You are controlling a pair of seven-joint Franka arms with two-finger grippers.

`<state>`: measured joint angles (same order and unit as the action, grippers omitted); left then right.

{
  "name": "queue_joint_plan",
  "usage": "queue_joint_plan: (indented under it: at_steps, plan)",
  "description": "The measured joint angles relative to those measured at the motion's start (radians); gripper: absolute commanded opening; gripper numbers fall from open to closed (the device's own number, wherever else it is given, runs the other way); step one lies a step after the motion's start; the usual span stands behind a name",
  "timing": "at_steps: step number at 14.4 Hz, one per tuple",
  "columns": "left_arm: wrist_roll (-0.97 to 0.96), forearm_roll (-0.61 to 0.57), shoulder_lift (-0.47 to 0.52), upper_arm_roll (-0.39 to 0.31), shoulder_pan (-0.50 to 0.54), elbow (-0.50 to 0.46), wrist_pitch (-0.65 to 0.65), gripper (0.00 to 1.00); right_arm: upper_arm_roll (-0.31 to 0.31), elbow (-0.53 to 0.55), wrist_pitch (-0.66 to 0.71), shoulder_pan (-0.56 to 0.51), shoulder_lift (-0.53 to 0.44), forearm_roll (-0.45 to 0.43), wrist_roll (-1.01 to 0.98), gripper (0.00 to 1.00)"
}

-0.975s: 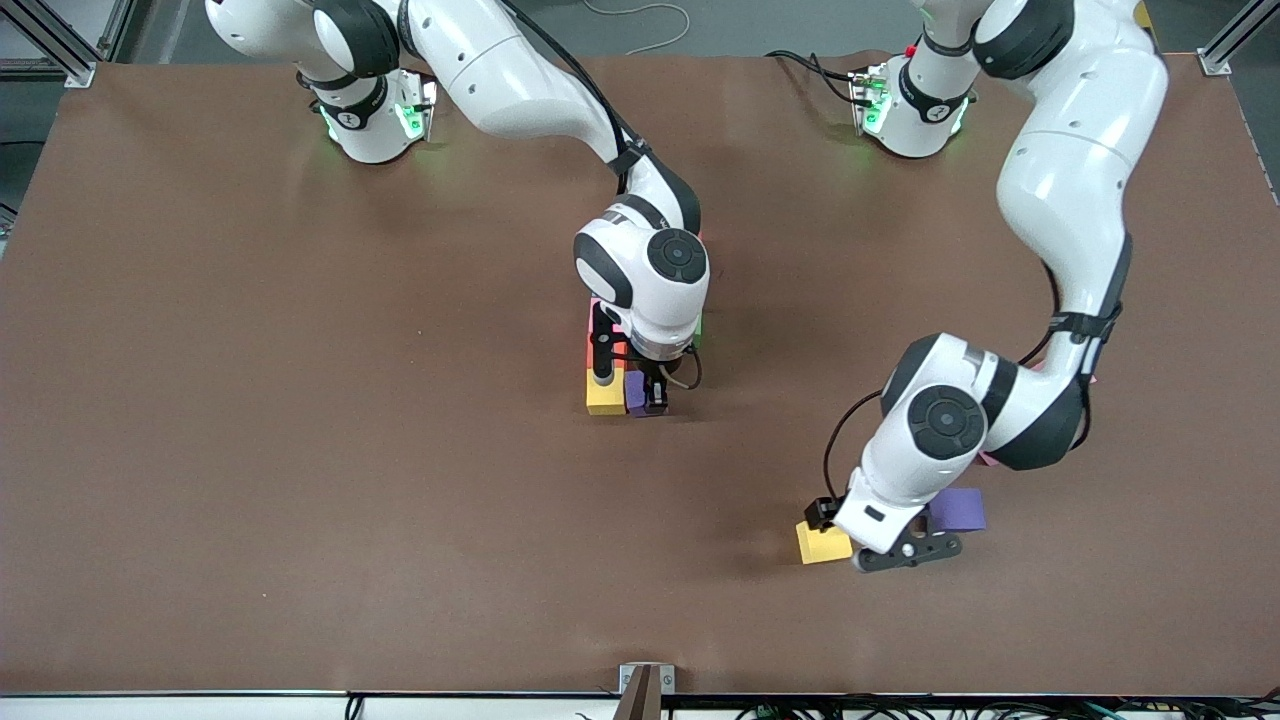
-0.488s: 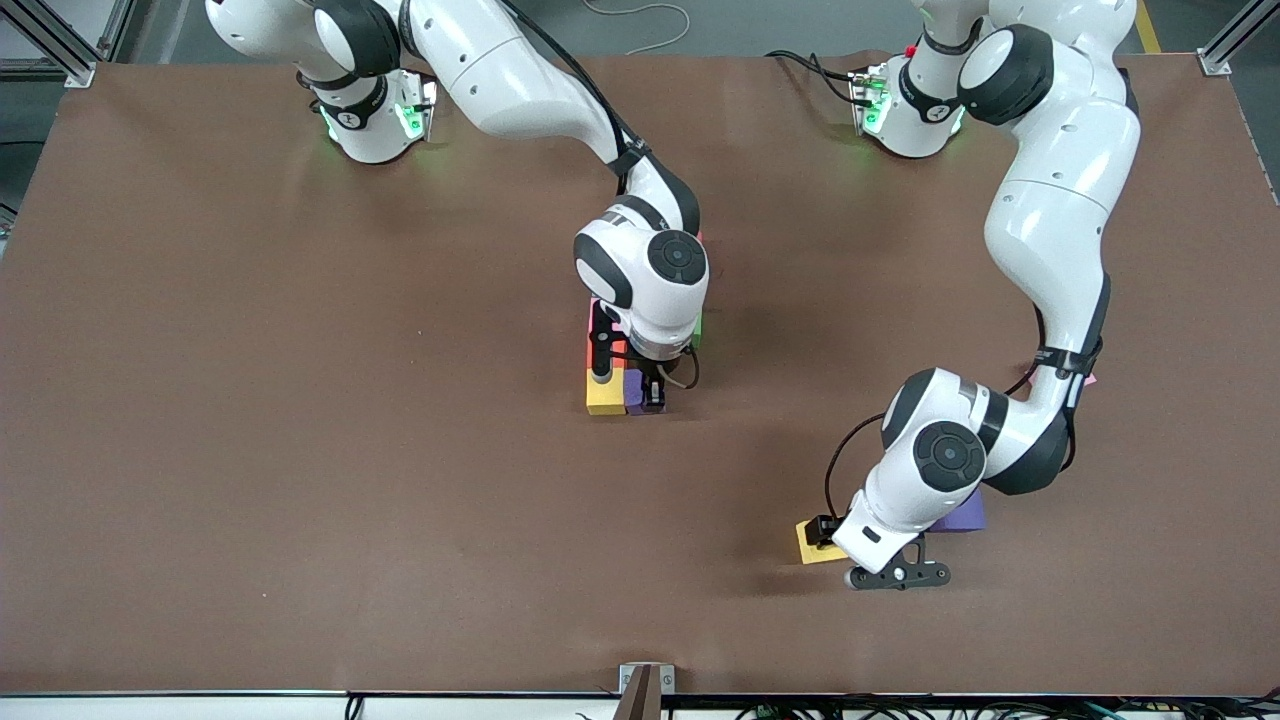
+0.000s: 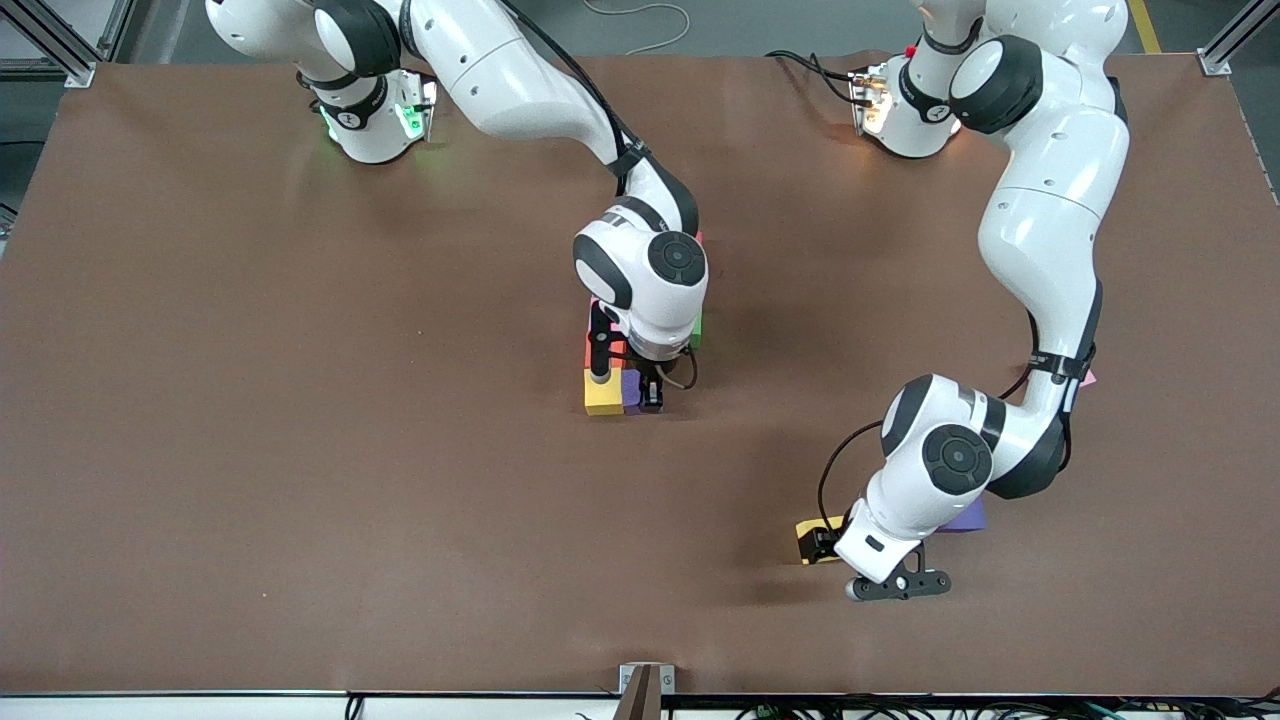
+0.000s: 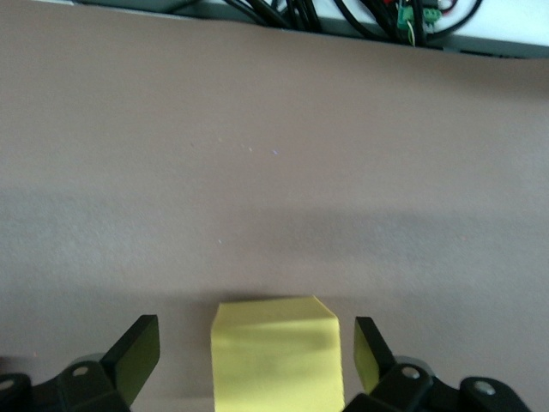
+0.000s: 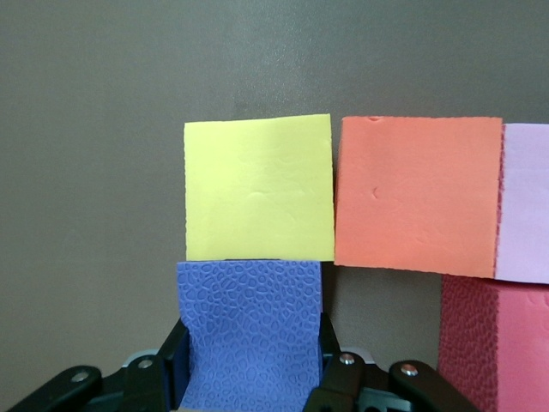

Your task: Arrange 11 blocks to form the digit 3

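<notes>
- While the digit 3 (image 3: 628,355) lies part-built mid-table — right gripper (image 5: 249,365) pinching a purple foam cube (image 5: 249,322), set against a yellow foam cube (image 5: 258,187) in the row nearest the front camera.
- Left gripper (image 4: 250,356) spread wide, straddling a loose yellow foam cube (image 4: 276,354) toward the left arm's end.
- Outstanding — loose purple cube (image 3: 968,516), others hidden.

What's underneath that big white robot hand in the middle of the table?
The right gripper clamps a purple block beside a yellow block. Orange, pink and red blocks adjoin; the arm hides the others.
</notes>
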<state>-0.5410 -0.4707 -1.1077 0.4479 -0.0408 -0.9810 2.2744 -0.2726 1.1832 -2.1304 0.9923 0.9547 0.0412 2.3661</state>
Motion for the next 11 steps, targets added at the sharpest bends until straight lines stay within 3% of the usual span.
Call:
queue_joint_plan:
  at_steps: [1,2,3,6,11]
  plan:
    - [0.000,0.001,-0.006,-0.018,-0.011,0.000,0.021,1.00,0.000,0.000,0.000,0.000,0.000,0.000,0.000,0.30]
    - [0.000,0.002,-0.015,-0.031,-0.020,0.000,0.045,1.00,0.000,0.001,0.000,0.000,0.000,-0.001,0.000,0.94]
    - [-0.001,0.002,-0.024,-0.037,-0.027,0.000,0.061,0.99,0.000,0.001,0.000,0.000,0.000,-0.002,0.000,1.00]
    - [-0.009,0.002,-0.041,-0.042,-0.030,0.004,0.082,0.90,0.000,0.004,0.000,0.000,0.000,-0.004,0.001,1.00]
    - [-0.066,0.022,-0.044,-0.044,-0.031,0.004,0.084,0.88,-0.005,-0.007,-0.006,0.000,-0.002,-0.005,0.001,1.00]
